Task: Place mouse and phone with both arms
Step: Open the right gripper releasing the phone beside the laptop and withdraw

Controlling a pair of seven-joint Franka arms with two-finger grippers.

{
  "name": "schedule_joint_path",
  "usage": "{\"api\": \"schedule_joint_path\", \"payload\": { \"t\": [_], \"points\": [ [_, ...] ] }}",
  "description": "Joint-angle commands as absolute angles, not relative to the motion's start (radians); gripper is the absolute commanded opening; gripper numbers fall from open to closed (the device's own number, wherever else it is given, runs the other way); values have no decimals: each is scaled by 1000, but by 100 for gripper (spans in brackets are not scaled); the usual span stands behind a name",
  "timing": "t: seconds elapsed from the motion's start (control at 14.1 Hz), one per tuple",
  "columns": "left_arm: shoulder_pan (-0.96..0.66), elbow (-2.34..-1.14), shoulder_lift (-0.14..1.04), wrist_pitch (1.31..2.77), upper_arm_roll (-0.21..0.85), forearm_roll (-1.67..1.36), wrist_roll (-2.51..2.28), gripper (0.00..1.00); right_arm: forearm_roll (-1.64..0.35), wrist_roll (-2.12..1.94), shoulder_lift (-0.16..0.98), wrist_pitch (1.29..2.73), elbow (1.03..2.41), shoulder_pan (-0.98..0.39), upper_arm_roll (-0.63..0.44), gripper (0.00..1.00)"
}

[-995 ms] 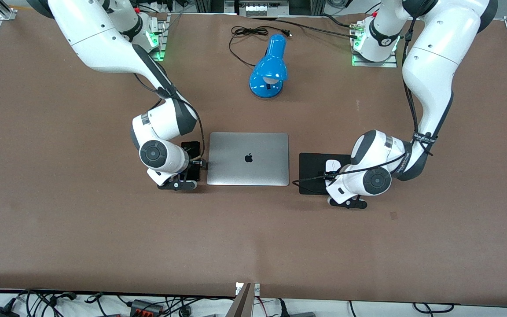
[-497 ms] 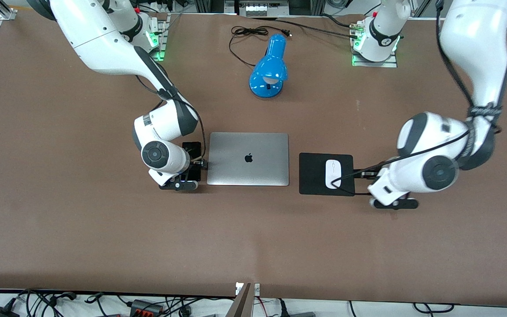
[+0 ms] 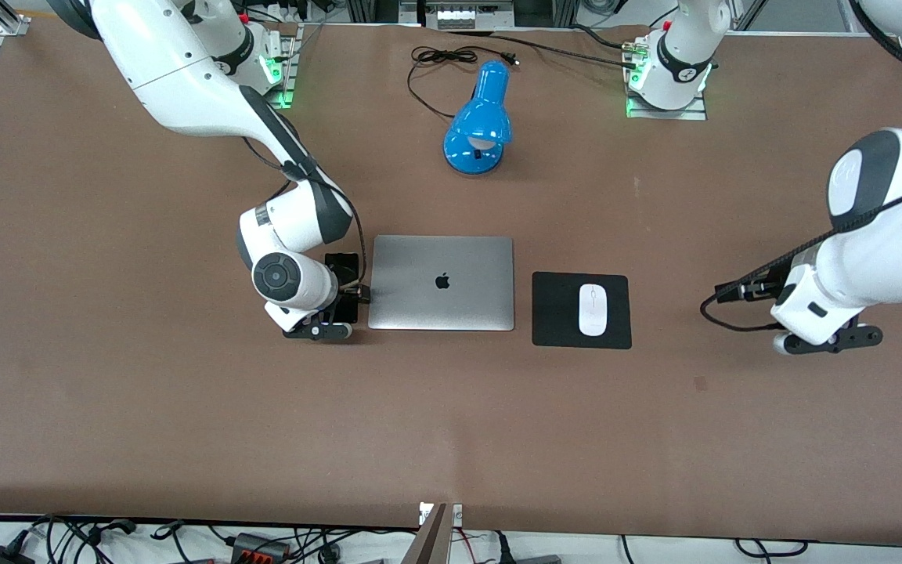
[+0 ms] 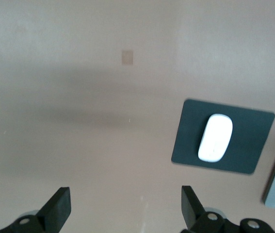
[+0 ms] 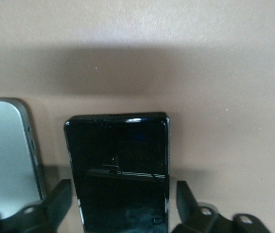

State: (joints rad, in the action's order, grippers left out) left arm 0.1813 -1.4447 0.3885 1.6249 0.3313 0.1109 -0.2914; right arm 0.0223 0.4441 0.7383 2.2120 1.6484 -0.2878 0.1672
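Note:
The white mouse (image 3: 593,309) lies on the black square pad (image 3: 557,313) beside the laptop, toward the left arm's end of the table. It also shows in the left wrist view (image 4: 215,137). My left gripper (image 3: 807,317) is open and empty, raised over bare table well clear of the pad, and it shows in its wrist view (image 4: 126,211). The black phone (image 5: 118,165) lies flat beside the laptop, toward the right arm's end; part of it shows in the front view (image 3: 341,262). My right gripper (image 3: 344,301) is low over the phone. Its fingers (image 5: 55,199) stand open on either side, apart from the phone's edges.
A closed silver laptop (image 3: 441,282) lies between phone and pad. A blue desk lamp (image 3: 478,121) lies farther from the front camera, with its black cable (image 3: 435,59) near the bases. The brown table (image 3: 185,431) stretches wide nearer the camera.
My left arm has swung up and away from the mouse toward its own end of the table, leaving the mouse on the pad. My right arm has hardly moved.

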Motion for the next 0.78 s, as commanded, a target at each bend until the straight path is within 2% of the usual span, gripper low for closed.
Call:
{"api": "schedule_joint_path", "payload": {
  "t": [0.0,0.14,0.36,0.57,0.71],
  "points": [
    [192,-1604,252,1687,345,94,-307,100,14,451,671,2183,1632,-279,161,100],
    [210,-1640,210,1701,347,78,-292,100,15,439,611,2128,1602,-259,160,100],
    [225,-1718,160,1764,348,34,-288,100,23,431,533,1969,1501,-215,160,100],
    [247,-1735,72,1743,347,26,-228,100,23,431,441,1840,1445,-152,158,100],
    [224,-1732,23,1727,281,8,-172,100,26,430,373,1793,1445,-112,158,100]
  ]
}}
